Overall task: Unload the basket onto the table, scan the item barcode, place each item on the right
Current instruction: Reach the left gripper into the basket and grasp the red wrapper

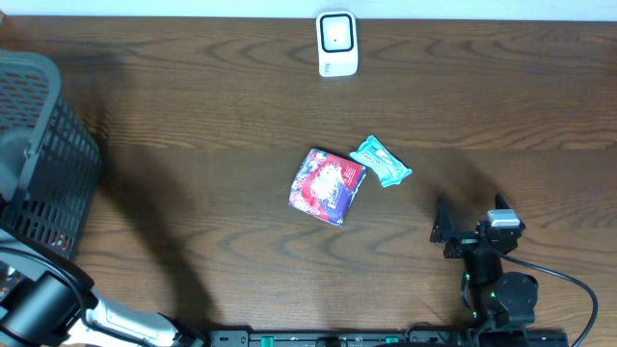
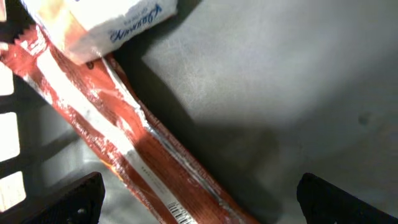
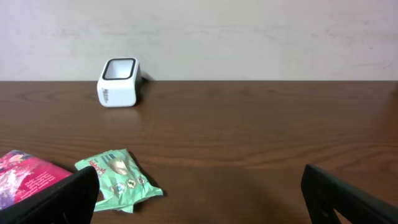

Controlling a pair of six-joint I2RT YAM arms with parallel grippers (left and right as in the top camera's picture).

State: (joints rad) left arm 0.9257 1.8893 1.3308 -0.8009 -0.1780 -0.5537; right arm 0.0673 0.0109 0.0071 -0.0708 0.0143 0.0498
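Note:
The white barcode scanner (image 1: 336,43) stands at the table's far edge, its window (image 3: 118,83) facing the right wrist camera. A red-pink packet (image 1: 327,185) and a green packet (image 1: 381,161) lie mid-table. My left arm (image 1: 39,308) reaches into the grey basket (image 1: 48,145). There my left gripper (image 2: 199,199) is open just above a long red-orange packet (image 2: 124,143), whose barcode (image 2: 180,214) shows between the fingers. My right gripper (image 1: 470,212) is open and empty, low over the table to the right of the green packet (image 3: 118,179).
A white packet with blue lettering (image 2: 106,22) lies over the far end of the long packet on the grey basket floor (image 2: 280,81). The basket's mesh wall (image 2: 9,124) is close on the left. Bare wood (image 3: 261,155) lies ahead of the right gripper.

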